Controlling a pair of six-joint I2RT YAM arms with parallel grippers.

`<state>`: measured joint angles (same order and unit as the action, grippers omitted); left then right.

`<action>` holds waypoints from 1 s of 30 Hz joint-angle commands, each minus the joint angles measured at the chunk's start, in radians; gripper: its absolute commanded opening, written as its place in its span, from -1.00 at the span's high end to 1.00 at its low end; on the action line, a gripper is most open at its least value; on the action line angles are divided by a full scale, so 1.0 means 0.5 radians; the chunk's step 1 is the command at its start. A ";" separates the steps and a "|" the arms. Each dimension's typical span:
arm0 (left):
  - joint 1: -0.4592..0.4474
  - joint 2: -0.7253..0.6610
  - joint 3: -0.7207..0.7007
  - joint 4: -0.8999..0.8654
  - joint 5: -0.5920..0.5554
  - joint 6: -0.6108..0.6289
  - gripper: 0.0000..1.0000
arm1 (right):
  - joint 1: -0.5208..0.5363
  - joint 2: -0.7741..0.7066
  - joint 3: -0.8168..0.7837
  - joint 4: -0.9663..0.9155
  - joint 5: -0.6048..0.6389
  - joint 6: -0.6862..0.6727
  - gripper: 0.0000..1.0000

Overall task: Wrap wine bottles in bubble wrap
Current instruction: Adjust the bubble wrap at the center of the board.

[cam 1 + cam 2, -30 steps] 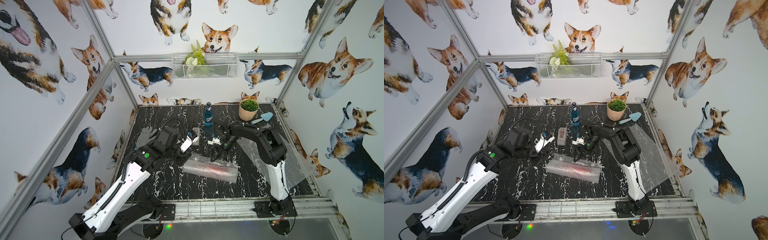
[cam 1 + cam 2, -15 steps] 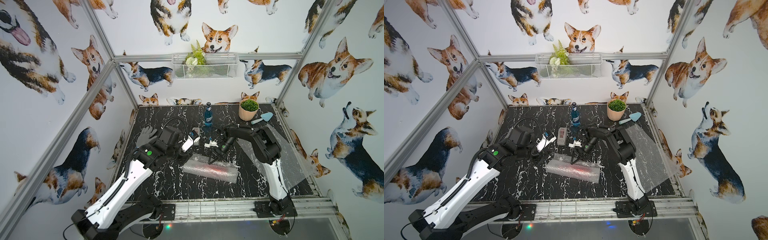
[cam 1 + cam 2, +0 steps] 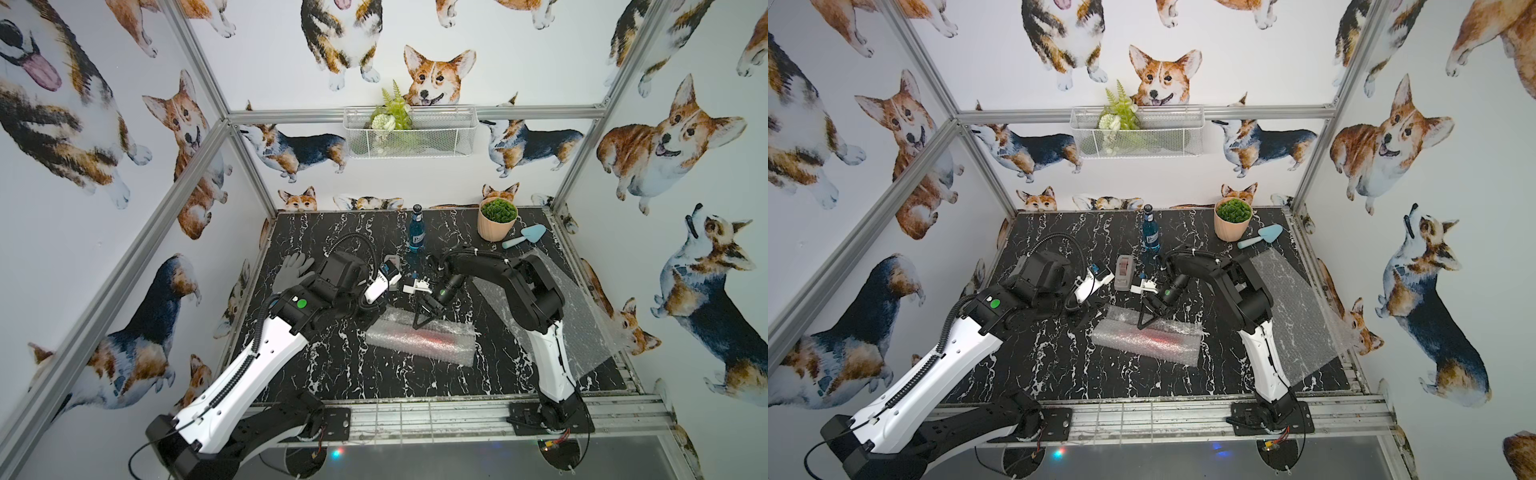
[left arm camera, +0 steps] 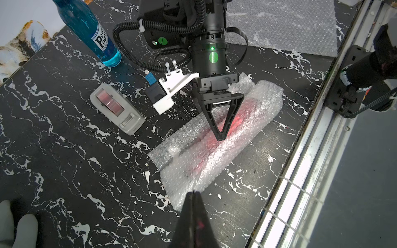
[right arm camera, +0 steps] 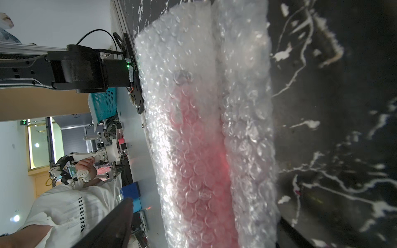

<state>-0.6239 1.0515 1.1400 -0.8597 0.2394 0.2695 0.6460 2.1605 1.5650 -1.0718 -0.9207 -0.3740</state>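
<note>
The right hand points down over the middle of a roll of clear bubbled plastic film. Its fingers stand wide apart, one on each side of the roll, gripping nothing. Whether the tips touch the film cannot be told.

Inside the roll lies the translucent red-pink glass bottle, on its side, showing as a red glow through the bubbles. The roll rests near the middle of the black, white-veined marble counter.

The left hand is closed, fingers pressed together, right at the end of the roll nearest the left arm. Whether it pinches any film cannot be told.

Just behind the roll, between the two arms, sits a grey tape dispenser with a reddish roll. Behind that, the translucent blue glass bottle with white label and dark cap stands upright and unwrapped, towards the back wall.

A second flat sheet of bubbled film lies on the right side of the counter, partly under the right arm.

A grey glove lies at the left edge. A peach pot of green leaves and a pale blue trowel sit in the back right corner.
</note>
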 commanded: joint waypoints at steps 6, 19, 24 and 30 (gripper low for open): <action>0.011 -0.008 -0.001 -0.023 0.023 0.007 1.00 | 0.047 -0.232 -0.170 0.223 0.238 0.048 -0.64; 0.026 -0.014 -0.011 -0.038 0.024 0.013 1.00 | 0.192 -0.481 -0.422 0.519 0.540 0.138 -0.57; 0.048 -0.029 -0.004 -0.032 0.016 -0.001 1.00 | 0.258 -0.622 -0.589 0.737 0.712 0.198 -0.47; 0.131 -0.032 0.037 -0.065 -0.043 -0.164 1.00 | 0.355 -0.702 -0.711 0.859 0.912 0.192 -0.32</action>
<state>-0.5789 1.0386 1.1400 -0.8654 0.2363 0.2436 0.7994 1.8332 1.2407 -0.7124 -0.5377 -0.2832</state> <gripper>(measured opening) 0.049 0.664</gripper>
